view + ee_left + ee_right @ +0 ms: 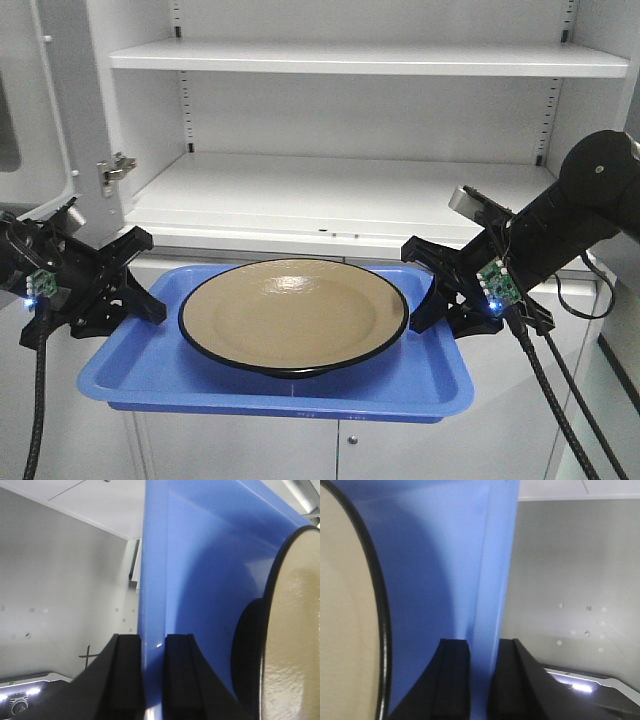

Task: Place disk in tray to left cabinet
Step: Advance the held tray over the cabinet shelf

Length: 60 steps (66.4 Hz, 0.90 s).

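tray in the air, shelf lip ahead

the left cabinet (340, 195) stands open, its lower shelf bare and wide. the tray (140, 372) hangs in front of that shelf, off any support, its far edge near the shelf's front lip and seemingly about level with it. if it goes forward at this height, that edge could catch the lip and jolt the load.

the disk (295, 315) sits in the middle of the tray, nearly filling its width, with nothing to stop it sliding but the low rim. should one arm rise or push ahead of the other, the tray would tilt and the disk could ride up and over.

the left gripper (147, 276) and right gripper (424, 286) each have their fingers closed down on the thin rim of a short end, one finger either side of the plastic. that is a narrow hold on a smooth edge; a twist or bump could let the rim slip out.

the open door's hinge sits near the left arm, and the arm could clip it.
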Tool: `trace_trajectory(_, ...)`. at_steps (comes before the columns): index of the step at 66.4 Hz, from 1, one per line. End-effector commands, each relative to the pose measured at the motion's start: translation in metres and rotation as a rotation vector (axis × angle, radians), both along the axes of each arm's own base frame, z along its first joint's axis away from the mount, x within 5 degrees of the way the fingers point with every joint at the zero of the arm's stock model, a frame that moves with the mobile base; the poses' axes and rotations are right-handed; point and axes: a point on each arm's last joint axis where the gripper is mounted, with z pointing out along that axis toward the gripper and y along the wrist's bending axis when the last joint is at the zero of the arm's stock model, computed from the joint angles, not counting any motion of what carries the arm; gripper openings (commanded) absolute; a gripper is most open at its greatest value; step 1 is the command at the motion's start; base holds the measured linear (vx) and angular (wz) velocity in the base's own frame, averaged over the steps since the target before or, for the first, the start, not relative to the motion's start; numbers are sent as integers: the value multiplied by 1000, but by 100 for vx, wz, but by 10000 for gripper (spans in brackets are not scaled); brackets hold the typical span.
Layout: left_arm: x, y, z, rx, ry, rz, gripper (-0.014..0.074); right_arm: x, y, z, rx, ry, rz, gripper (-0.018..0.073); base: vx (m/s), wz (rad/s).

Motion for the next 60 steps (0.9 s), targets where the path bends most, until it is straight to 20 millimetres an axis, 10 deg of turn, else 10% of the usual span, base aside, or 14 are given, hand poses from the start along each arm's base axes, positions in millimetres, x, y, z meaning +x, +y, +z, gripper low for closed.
trace_trajectory(1,-20,-22,46,-201,-56,-52,0,-16,18,44,192,-100,28,-6,24,-21)
trace_trajectory(60,-20,-22,46,-201,-56,-52,0,-17,18,44,192,-99,29,-6,29,-10)
